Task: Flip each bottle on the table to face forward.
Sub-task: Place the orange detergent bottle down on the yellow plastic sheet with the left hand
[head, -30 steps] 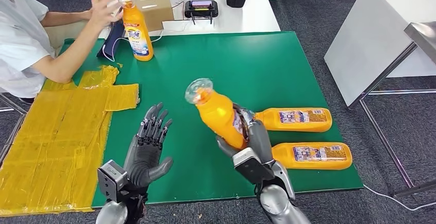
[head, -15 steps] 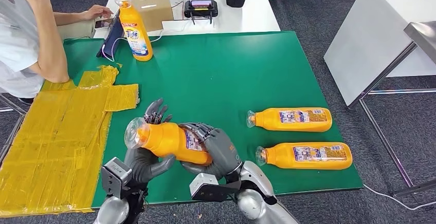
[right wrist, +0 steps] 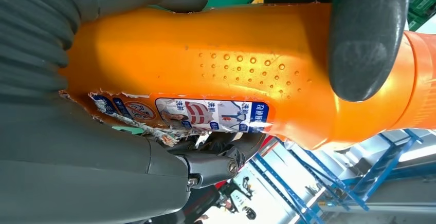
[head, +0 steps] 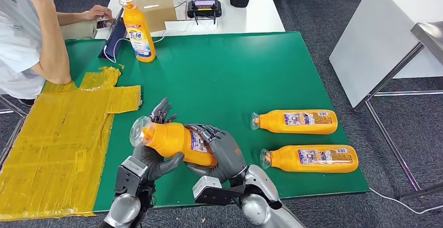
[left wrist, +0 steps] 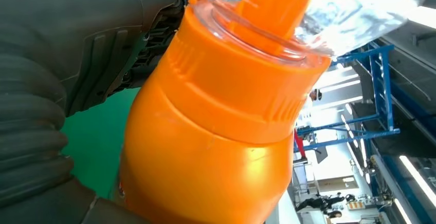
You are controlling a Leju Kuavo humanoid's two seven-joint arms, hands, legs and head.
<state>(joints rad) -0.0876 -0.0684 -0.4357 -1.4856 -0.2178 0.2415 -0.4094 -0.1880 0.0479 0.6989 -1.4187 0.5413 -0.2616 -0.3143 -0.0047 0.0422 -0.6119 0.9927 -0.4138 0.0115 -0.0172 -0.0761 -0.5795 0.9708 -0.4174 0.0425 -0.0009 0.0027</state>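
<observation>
While both arms reach in from the lower edge of the head view, the held orange bottle [head: 175,141] lies nearly level above the front strip of the green desk [head: 230,71], its clear cap [head: 139,131] pointing toward the left of the frame. The right robot hand [head: 222,152] is wrapped around the bottle's lower body, fingers over the top and thumb beneath; the right wrist view shows a torn label [right wrist: 205,113] just under those fingers. The left robot hand [head: 156,157] cups the bottle's shoulder from below near the cap, thumb against the orange plastic, and the left wrist view shows the bottle neck [left wrist: 241,95] close against the palm.

Two more orange bottles lie flat at lower right: the farther lying bottle [head: 295,122] and the nearer lying bottle [head: 311,158], caps toward the centre, the nearer one close to the desk's front edge and both near its right edge. An upright bottle [head: 138,29] stands at the upper left, near the far edge, just beside a dark pouch [head: 112,42]. Yellow taped sheeting [head: 57,144] covers the left side of the desk. A broad stretch of bare green lies across the middle of the frame. A person's forearm [head: 52,45] rests at upper left.
</observation>
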